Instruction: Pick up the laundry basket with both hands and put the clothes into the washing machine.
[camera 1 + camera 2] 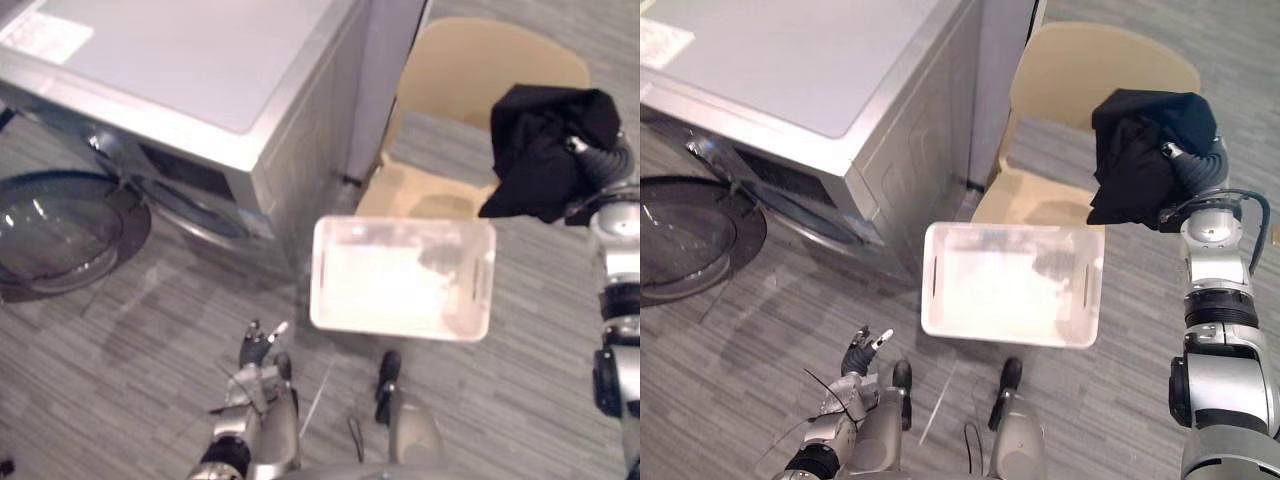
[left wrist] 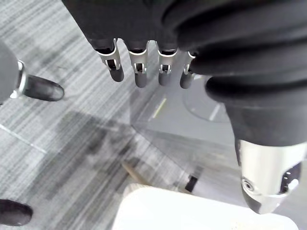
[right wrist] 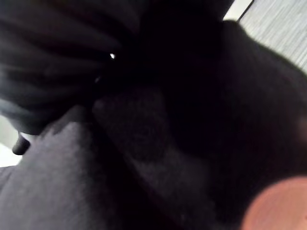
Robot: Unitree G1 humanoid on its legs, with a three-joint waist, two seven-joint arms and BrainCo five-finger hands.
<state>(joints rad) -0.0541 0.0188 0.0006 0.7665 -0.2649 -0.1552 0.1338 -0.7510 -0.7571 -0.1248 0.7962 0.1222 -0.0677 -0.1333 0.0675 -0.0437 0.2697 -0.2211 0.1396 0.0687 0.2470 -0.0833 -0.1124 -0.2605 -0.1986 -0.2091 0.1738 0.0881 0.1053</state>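
A white laundry basket (image 1: 318, 275) rests on the front of the chair's seat in front of me, with little to be seen inside it. My right hand (image 1: 1196, 168) is raised above the chair with a black garment (image 1: 545, 140) draped over it and hanging clear of the seat. The cloth also covers the right wrist view (image 3: 144, 134). The washing machine (image 1: 180, 80) stands at the upper left, its round door (image 1: 60, 230) swung open to the left. My left hand (image 1: 258, 350) hangs low near the floor, left of the basket, with straight fingers (image 2: 139, 72) and nothing in it.
A beige chair (image 1: 470, 70) stands under the basket, right beside the washing machine's side wall. A corner of the basket (image 2: 192, 211) shows beyond my left hand. Grey striped floor lies between the basket and the open door.
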